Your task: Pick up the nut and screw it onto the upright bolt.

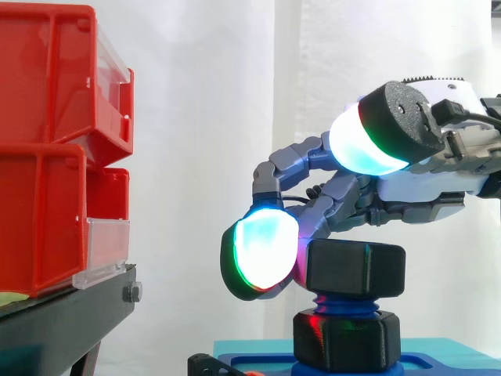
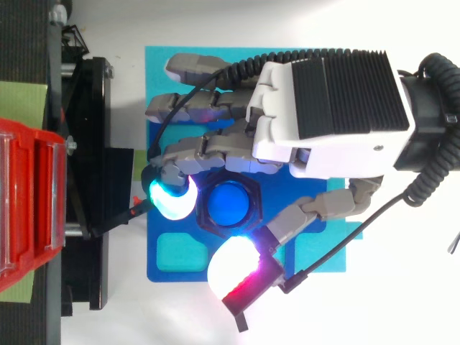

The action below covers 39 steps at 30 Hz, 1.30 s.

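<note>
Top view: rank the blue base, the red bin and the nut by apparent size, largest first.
1. blue base
2. red bin, though the frame edge cuts it off
3. nut

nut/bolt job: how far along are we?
Done: the nut is already on top of the bolt, whose blue end shows through its hole. In hand: the hand is at the nut, so screwing looks underway. Left: bare thread shows between the nut and the black base, so probably more turns down.
</note>
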### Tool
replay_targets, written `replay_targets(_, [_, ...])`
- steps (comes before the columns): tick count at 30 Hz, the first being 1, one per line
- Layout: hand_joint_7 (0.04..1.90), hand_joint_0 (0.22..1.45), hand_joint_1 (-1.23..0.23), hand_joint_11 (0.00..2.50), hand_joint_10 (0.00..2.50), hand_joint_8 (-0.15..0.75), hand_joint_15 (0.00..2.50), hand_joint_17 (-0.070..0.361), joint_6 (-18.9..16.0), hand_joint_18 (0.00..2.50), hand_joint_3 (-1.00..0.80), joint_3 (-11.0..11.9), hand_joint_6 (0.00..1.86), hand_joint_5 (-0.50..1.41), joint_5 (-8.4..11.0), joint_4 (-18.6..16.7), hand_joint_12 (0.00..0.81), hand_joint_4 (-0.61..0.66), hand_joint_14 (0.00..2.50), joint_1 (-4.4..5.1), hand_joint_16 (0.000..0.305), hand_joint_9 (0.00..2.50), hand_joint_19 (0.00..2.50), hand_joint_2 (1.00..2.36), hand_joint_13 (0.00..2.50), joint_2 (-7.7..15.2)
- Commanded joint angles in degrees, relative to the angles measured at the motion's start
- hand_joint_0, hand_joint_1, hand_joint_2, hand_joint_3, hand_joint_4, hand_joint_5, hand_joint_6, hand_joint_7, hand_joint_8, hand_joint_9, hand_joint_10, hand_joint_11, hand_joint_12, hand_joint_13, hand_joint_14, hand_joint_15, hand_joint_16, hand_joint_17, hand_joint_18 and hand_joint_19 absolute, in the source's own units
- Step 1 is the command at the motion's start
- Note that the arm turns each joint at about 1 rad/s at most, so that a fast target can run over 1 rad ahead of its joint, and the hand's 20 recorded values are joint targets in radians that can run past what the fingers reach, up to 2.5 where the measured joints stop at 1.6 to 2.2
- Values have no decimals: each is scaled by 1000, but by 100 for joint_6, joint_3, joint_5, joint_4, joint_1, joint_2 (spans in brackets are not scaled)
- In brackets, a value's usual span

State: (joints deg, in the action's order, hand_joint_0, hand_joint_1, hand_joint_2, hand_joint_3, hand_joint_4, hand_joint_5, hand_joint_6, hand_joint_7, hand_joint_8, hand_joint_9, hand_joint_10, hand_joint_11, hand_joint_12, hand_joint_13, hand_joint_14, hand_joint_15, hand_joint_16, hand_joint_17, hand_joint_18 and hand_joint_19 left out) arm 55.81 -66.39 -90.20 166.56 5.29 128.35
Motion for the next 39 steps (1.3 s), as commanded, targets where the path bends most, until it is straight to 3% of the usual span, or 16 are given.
replay_targets(1, [1111, 455, -395, 0, 0, 275, 0, 44, 9, 0, -500, 3, 504, -17, -6, 8, 227, 226, 0, -10, 20, 840, 0, 1000, 315, -11])
replay_targets(15, [1198, 472, -410, 0, 0, 260, 0, 36, 140, 85, -500, 3, 503, 27, -120, 35, 209, 147, 0, -107, 16, 1060, 0, 1000, 427, -126])
replay_targets(24, [1261, 481, -431, 0, 0, 247, 0, 32, 307, 119, -500, 3, 503, 47, -120, 316, 196, 120, 0, -169, 14, 1139, 0, 1000, 465, -266])
replay_targets(39, [1276, 489, -447, 5, 0, 215, 0, 24, 527, 180, -500, 3, 503, 65, -112, 773, 179, 99, 0, -160, 11, 1293, 0, 1000, 540, -319])
